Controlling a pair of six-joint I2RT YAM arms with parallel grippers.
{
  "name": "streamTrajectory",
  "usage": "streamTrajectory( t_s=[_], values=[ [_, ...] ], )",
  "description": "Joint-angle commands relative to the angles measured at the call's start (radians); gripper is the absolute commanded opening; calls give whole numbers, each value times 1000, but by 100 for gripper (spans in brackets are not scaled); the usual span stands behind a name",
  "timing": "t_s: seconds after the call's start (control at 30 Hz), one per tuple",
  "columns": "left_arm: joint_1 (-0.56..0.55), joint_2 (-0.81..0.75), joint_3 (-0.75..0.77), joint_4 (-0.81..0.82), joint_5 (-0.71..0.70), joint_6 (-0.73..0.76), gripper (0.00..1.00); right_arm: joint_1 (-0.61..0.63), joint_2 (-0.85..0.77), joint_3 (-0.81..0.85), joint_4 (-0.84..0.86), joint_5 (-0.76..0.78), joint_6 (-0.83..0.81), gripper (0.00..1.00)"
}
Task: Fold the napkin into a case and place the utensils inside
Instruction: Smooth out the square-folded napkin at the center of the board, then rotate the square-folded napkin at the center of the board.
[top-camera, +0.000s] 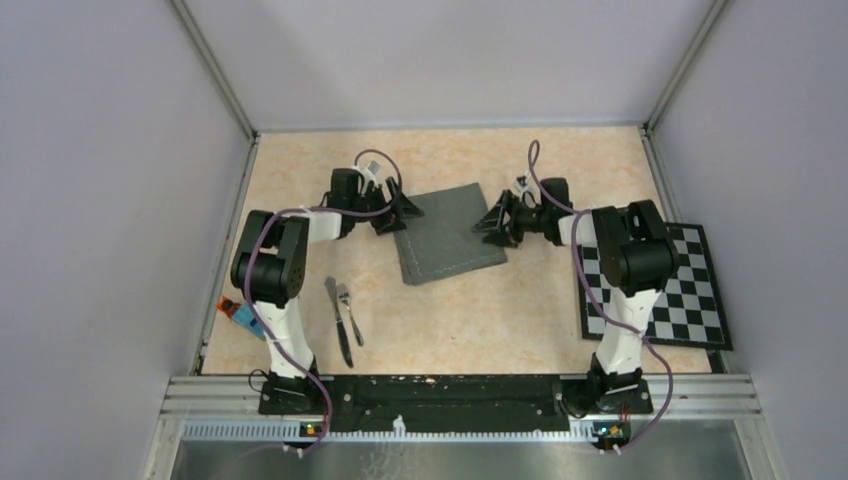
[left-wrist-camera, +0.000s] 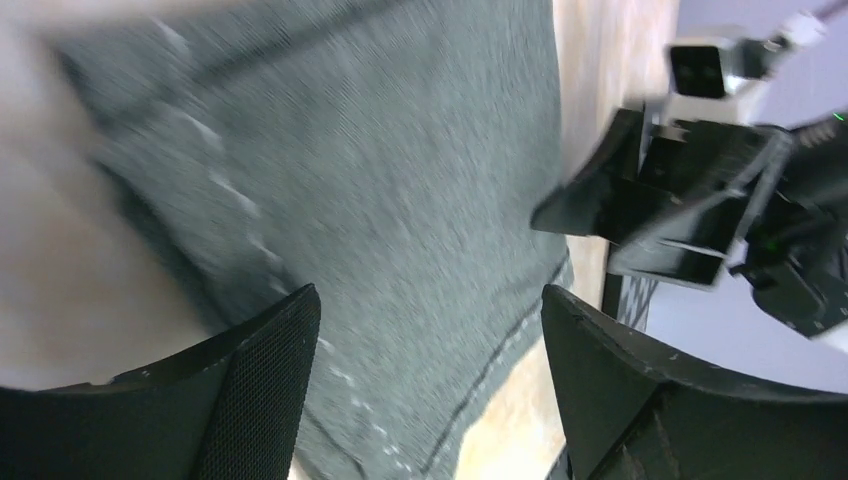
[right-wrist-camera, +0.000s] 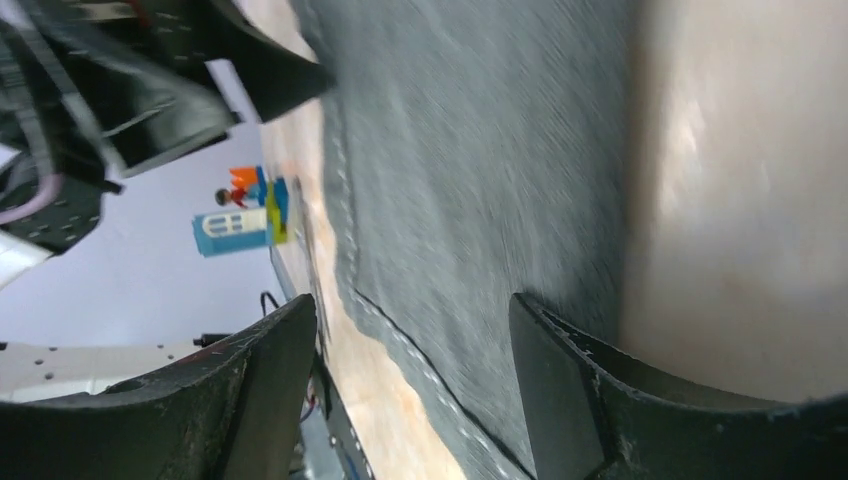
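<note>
Left fingers (left-wrist-camera: 260, 390) and right fingers (right-wrist-camera: 570, 380), both spread, point inward from opposite sides of napkin (top-camera: 450, 240)

Lab: white-walled enclosure (top-camera: 440, 60), checkered board (top-camera: 690, 300)

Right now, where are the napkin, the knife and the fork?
napkin (top-camera: 448, 238): top external view, middle of the grey cloth.
knife (top-camera: 338, 320): top external view, mid-length, where blade meets handle.
fork (top-camera: 351, 315): top external view, middle of its handle, just right of the knife.
</note>
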Motion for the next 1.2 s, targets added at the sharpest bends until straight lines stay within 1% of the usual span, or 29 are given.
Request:
streamTrajectory(
  t_s=[0.0,0.1,0.2,0.27,0.33,0.4,0.47,0.5,0.57,0.67,0.73,0.8,0.87,0.93,1.0,1.07,1.17],
  values=[
    [-77,-112,-79,43,30,24,85,13,-76,-121,97,27,-3,70],
    [-79,-122,-162,33,27,50,85,12,-114,-188,70,77,-44,69],
    [-70,-141,-195,-46,-41,119,85,10,-162,-220,-4,136,-109,69],
    [-63,-169,-202,-86,-71,156,85,11,-206,-203,-107,185,-177,69],
    [-63,-200,-194,-137,-100,192,85,11,-250,-143,-280,249,-264,69],
    [-67,-240,-198,-167,-105,197,85,24,-300,-87,-422,326,-334,69],
    [-77,-287,-221,-166,-104,185,86,51,-353,-60,-496,366,-369,69],
    [-84,-310,-230,-168,-104,179,86,72,-377,-62,-501,365,-369,69],
    [-102,-354,-250,-167,-114,163,86,131,-413,-95,-460,339,-340,69],
    [-133,-380,-263,-152,-117,136,86,179,-409,-162,-316,253,-243,67],
    [-150,-364,-260,-134,-108,126,85,184,-381,-209,-189,213,-178,55],
    [-161,-331,-243,-133,-116,141,85,183,-338,-222,-119,198,-159,43],
    [-170,-291,-227,-135,-150,165,85,183,-285,-218,-101,202,-167,32],
    [-169,-245,-204,-154,-166,168,85,183,-239,-210,-106,222,-184,25],
    [-172,-215,-198,-172,-191,171,84,179,-208,-214,-110,241,-192,22],
    [-173,-211,-213,-183,-219,177,84,161,-205,-221,-117,253,-188,22],
    [-183,-216,-242,-217,-252,178,84,133,-215,-213,-183,321,-196,22]
  ],
)
